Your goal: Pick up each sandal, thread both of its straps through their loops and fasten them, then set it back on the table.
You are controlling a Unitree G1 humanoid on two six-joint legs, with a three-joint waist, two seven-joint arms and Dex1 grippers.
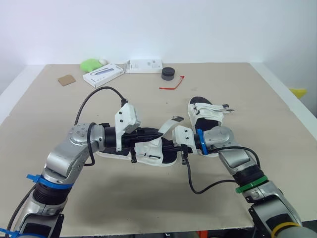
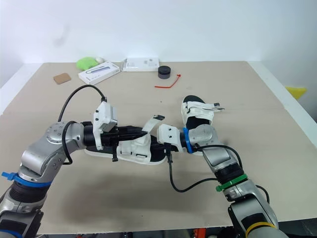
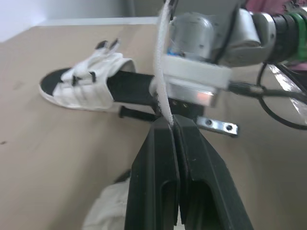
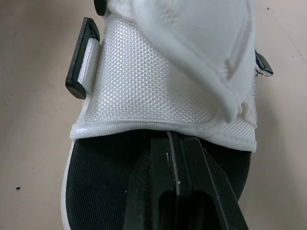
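A white sandal with a black footbed [image 1: 148, 154] lies at mid table between my two grippers. My left gripper [image 1: 159, 134] is shut on its loose white strap [image 3: 162, 91], which rises above the fingertips [image 3: 165, 127]. From the other side, my right gripper [image 1: 170, 148] is shut on the sandal at the edge of its white upper [image 4: 158, 81], just over the footbed. A black strap loop [image 4: 81, 57] sticks out at the upper's side. The second sandal [image 1: 205, 116] rests flat on the table beyond my right arm, its straps across the top.
Along the far edge sit a green object [image 1: 90, 64], two white boxes [image 1: 103, 75] [image 1: 144, 65], a black round piece [image 1: 168, 74], a red tie [image 1: 173, 85] and a brown square [image 1: 66, 80]. Bare table surface lies in front of the grippers.
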